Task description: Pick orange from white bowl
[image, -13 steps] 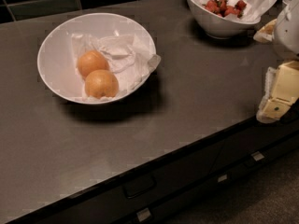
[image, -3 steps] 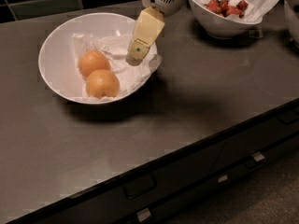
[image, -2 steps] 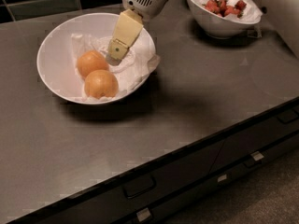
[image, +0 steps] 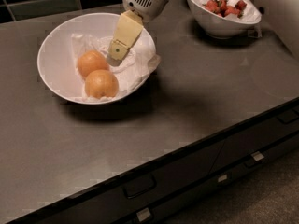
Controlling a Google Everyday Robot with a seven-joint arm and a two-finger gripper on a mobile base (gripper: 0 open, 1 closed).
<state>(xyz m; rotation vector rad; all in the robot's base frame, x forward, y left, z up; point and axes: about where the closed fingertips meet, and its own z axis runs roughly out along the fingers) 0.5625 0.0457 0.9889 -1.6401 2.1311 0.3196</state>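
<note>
The white bowl is wide and shallow, lined with crumpled white paper, and sits at the left of the dark counter. Two oranges lie in it side by side. The front orange looks slightly larger and paler. Its deeper-orange twin lies just behind it. My gripper, cream-coloured under a white wrist housing, is held above the bowl from the back. Its tip is just right of the rear orange, above the paper. It holds nothing that I can see.
A deeper white bowl with red berries stands at the back right of the counter. The counter's front edge runs diagonally above dark drawers with handles. A dark tiled wall is behind.
The gripper has swung from the counter's right edge to over the white bowl, then moved a little left towards the oranges. The oranges have not moved.
</note>
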